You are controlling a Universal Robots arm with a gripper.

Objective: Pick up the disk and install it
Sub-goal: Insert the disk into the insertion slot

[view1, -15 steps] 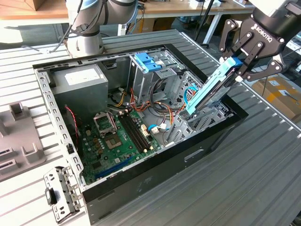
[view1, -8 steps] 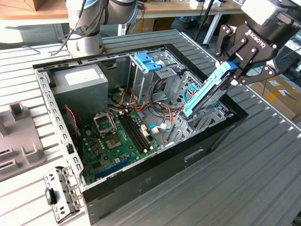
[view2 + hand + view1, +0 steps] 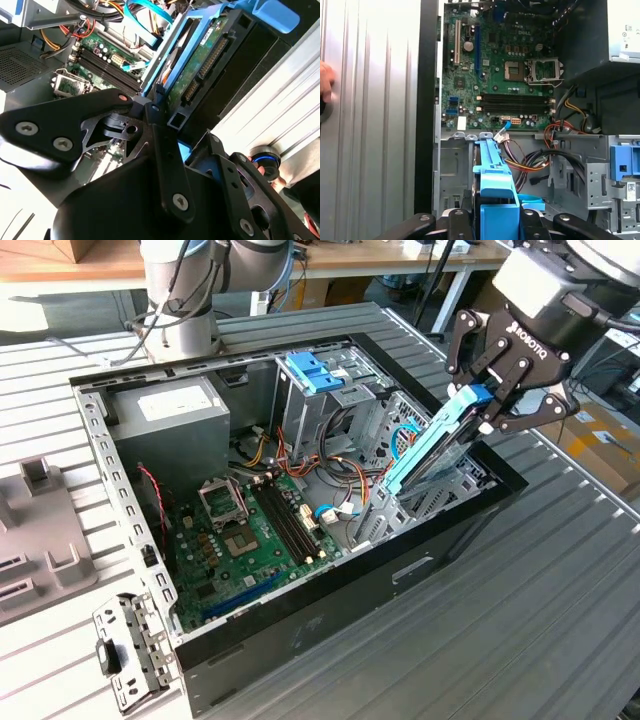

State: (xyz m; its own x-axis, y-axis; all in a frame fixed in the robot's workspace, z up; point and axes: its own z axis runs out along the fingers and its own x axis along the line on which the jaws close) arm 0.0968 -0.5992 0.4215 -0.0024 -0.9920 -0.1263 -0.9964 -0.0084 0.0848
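Exterior view's got one open computer case (image 3: 300, 630) sitting on the slatted bench (image 3: 520, 620), and the single gripper (image 3: 490, 405) is hanging over the case's right-hand end with its fingers clamping one disk (image 3: 430, 450) by the blue end tab. The disk is leaning at a steep tilt, upper end up in the fingers, lower end dipping into the metal drive bay at that corner of the case. In the first wrist view the blue rails are running straight out from the fingers toward the one green motherboard (image 3: 250, 540) lying on the case floor. One grey power supply (image 3: 165, 425) is sitting in the far left corner, one deeper blue bracket (image 3: 312, 370) along the far edge, and one loose metal plate (image 3: 125, 650) is lying on the bench by the case's near left corner.
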